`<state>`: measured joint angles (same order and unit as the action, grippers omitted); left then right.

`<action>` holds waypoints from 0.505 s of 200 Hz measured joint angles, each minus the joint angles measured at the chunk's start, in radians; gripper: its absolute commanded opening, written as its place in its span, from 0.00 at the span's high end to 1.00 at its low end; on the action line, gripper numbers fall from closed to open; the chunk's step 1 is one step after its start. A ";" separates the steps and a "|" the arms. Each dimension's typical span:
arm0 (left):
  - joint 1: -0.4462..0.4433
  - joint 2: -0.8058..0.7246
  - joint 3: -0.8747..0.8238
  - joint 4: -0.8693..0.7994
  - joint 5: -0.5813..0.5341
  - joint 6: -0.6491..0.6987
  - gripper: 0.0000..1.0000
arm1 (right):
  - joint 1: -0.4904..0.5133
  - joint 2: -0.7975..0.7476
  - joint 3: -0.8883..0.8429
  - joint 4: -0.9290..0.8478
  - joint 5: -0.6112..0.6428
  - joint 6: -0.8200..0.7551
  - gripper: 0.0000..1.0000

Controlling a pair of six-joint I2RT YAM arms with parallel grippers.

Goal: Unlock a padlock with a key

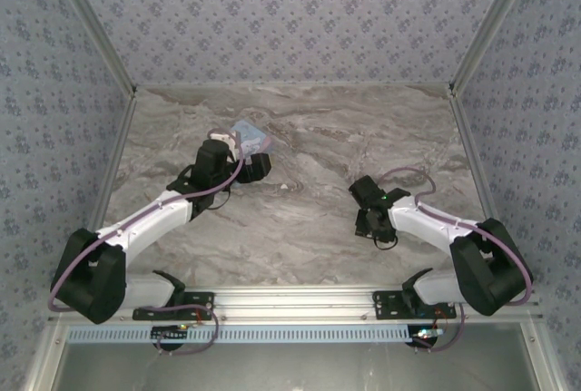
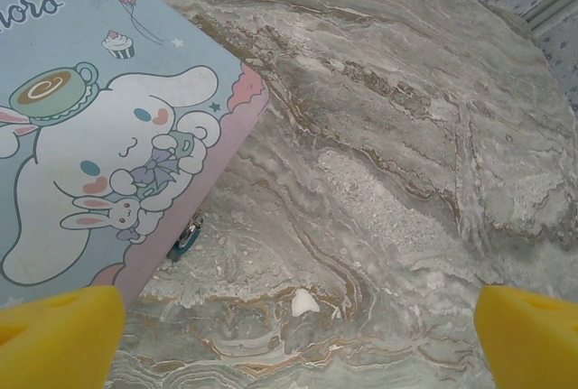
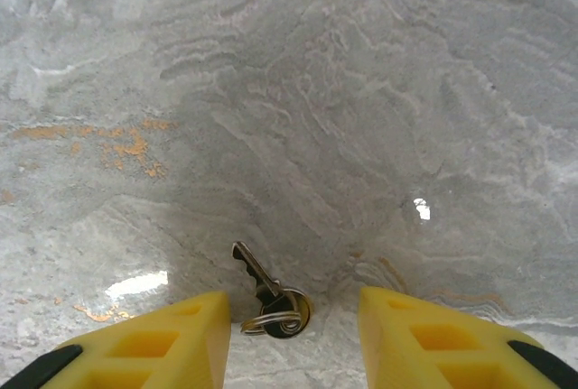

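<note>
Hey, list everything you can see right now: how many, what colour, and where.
Tin: one, light blue with a cartoon print, just left of centre, toward the back of the table.
Padlock: one, teal, at the tin's edge.
Key: one, dark metal on a ring, flat on the table.
Table: one, grey marble.
Walls: blue-grey floral pattern, around the table.
Left pincer: one, yellow fingers, open, near the tin.
Right pincer: one, yellow fingers, closing, either side of the key.
</note>
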<state>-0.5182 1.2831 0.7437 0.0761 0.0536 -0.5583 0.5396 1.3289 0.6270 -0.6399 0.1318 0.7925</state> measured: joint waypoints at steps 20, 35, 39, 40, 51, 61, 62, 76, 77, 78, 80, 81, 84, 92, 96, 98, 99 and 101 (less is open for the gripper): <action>0.000 0.000 0.000 -0.006 -0.002 0.000 0.01 | 0.000 -0.008 -0.004 -0.001 0.005 0.011 0.59; 0.000 0.000 0.000 -0.007 -0.002 0.000 0.01 | 0.000 -0.016 -0.008 -0.001 0.008 0.016 0.60; 0.000 0.000 0.000 -0.007 -0.002 0.000 0.01 | 0.000 -0.017 -0.009 -0.002 0.008 0.017 0.61; 0.000 0.000 0.000 -0.007 -0.002 0.000 0.01 | 0.000 -0.017 -0.009 -0.002 0.008 0.017 0.61; 0.000 0.000 0.000 -0.007 -0.002 0.000 0.01 | 0.000 -0.019 -0.010 -0.002 0.008 0.021 0.62; 0.000 0.000 0.000 -0.009 -0.002 0.000 0.01 | 0.000 -0.021 -0.010 -0.003 0.008 0.024 0.63; 0.000 0.000 0.000 -0.009 -0.002 0.000 0.01 | 0.000 -0.022 -0.010 -0.003 0.008 0.024 0.63; 0.000 0.000 0.000 -0.013 -0.002 0.000 0.01 | 0.000 -0.026 -0.010 -0.006 0.008 0.024 0.64; 0.000 0.000 0.000 -0.013 -0.002 0.000 0.01 | 0.000 -0.026 -0.010 -0.007 0.008 0.024 0.64; 0.000 0.000 0.000 -0.013 -0.002 0.000 0.01 | 0.000 -0.027 -0.010 -0.007 0.008 0.024 0.64; 0.000 0.000 0.000 -0.014 -0.002 0.000 0.01 | 0.000 -0.027 -0.010 -0.008 0.008 0.024 0.64; 0.000 0.000 0.000 -0.014 -0.002 0.000 0.01 | 0.000 -0.028 -0.010 -0.008 0.008 0.024 0.64; 0.000 0.000 0.000 -0.014 -0.002 0.000 0.01 | 0.000 -0.029 -0.010 -0.009 0.008 0.024 0.65; 0.000 0.000 0.000 -0.015 -0.002 0.000 0.01 | 0.000 -0.032 -0.012 -0.009 0.008 0.024 0.66; 0.000 0.000 0.000 -0.015 -0.002 0.001 0.01 | -0.001 -0.034 -0.014 -0.009 0.008 0.024 0.66; 0.000 0.000 0.001 -0.016 -0.002 0.001 0.01 | -0.002 -0.035 -0.015 -0.009 0.008 0.024 0.67; 0.000 0.000 0.001 -0.016 -0.002 0.001 0.01 | -0.002 -0.035 -0.016 -0.009 0.008 0.024 0.67; 0.000 0.000 0.002 -0.018 -0.002 0.001 0.01 | -0.002 -0.036 -0.017 -0.009 0.008 0.024 0.67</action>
<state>-0.5182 1.2827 0.7452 0.0586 0.0517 -0.5575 0.5377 1.2930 0.6102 -0.6487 0.1394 0.8165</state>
